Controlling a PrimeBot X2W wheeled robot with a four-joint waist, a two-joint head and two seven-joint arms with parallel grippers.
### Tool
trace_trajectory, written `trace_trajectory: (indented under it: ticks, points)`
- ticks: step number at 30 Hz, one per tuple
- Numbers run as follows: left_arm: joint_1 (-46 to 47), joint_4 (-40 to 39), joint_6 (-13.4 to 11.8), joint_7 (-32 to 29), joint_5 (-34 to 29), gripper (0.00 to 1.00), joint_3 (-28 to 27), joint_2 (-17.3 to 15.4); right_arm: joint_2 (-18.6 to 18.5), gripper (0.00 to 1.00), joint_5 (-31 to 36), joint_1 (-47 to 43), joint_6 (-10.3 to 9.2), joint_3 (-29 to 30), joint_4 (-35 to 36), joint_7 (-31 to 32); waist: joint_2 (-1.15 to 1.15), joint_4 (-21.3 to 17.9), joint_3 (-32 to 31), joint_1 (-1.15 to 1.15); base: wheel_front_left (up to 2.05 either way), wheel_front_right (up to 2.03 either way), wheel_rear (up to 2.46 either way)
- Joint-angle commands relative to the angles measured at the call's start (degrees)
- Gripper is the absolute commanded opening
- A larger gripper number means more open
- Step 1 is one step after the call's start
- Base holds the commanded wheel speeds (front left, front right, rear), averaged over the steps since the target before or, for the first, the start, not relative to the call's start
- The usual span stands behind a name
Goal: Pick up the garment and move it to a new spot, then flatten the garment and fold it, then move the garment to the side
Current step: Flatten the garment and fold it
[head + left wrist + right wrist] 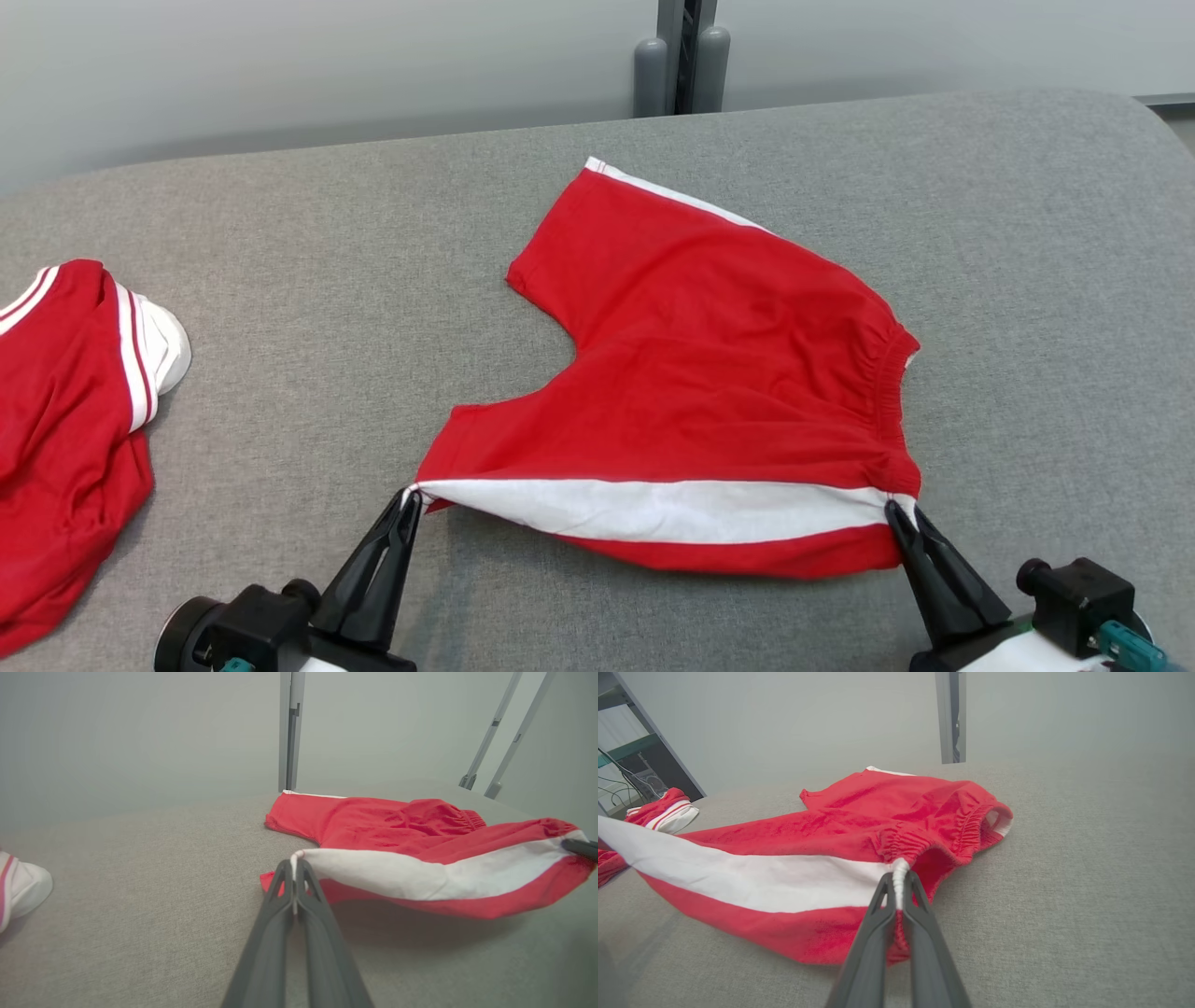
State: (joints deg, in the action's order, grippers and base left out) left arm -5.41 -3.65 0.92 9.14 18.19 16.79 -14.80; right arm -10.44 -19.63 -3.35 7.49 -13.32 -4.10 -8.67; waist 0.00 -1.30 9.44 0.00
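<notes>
1. The red shorts (709, 373) lie in the middle of the grey tabletop (280, 373), toward its near edge, with the waistband to the right.
2. The left gripper (411, 497) reaches in low from the near edge, its fingers slanting up and to the right. It is clamped tight on the leg-hem end of the white stripe (653, 509).
3. The right gripper (898, 511) slants up and to the left, pinched closed on the stripe's waistband end.
4. The stripe side hangs raised between them.
5. A second red garment (65, 420) sits at the left edge.
</notes>
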Motion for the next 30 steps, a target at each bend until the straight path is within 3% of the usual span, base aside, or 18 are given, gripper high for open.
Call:
trace_trajectory:
  ticks: [1, 7, 14, 18, 23, 30]
  points:
    - [-0.7, -1.6, -0.6, -0.5, -0.1, 0.0, -0.1, -0.3, 0.4, 0.0, 0.8, -1.4, 0.01, 0.8, 1.8, 1.1, 0.0, -0.1, -0.1, 0.0, 0.0, 0.0, 0.0]
    - [-0.8, -5.3, -1.4, -2.3, 0.4, 0.0, -0.2, -0.7, 2.1, 0.0, 2.9, -4.0, 0.01, 3.3, 7.1, 4.5, 0.0, -0.4, 0.4, 0.0, 0.0, 0.0, 0.0]
    - [5.5, -6.0, 0.3, -3.2, 0.8, 0.0, -1.0, -1.9, 4.1, 0.0, 2.6, -1.1, 0.01, 5.9, 9.8, 6.7, 0.0, -1.6, 2.6, 0.0, 0.0, 0.0, 0.0]
    - [13.8, -5.0, 2.4, -4.8, 0.7, 0.0, -1.5, -3.5, 5.7, 0.0, 1.8, 3.1, 0.01, 8.2, 9.6, 7.7, 0.0, -2.8, 5.1, 0.0, 0.0, 0.0, 0.0]
    - [26.3, 0.8, 4.8, -6.9, 2.3, 0.0, -1.0, -4.5, 6.7, 0.0, 1.2, 10.8, 0.0, 9.2, 6.5, 7.4, 0.0, -5.7, 9.3, 0.0, 0.0, 0.0, 0.0]
    - [44.3, 15.7, 6.5, -9.4, 3.6, 0.0, 5.3, -4.5, 7.4, 0.0, -0.5, 20.9, 0.0, 9.5, -1.7, 5.8, 0.0, -9.2, 14.2, 0.0, 0.0, 0.0, 0.0]
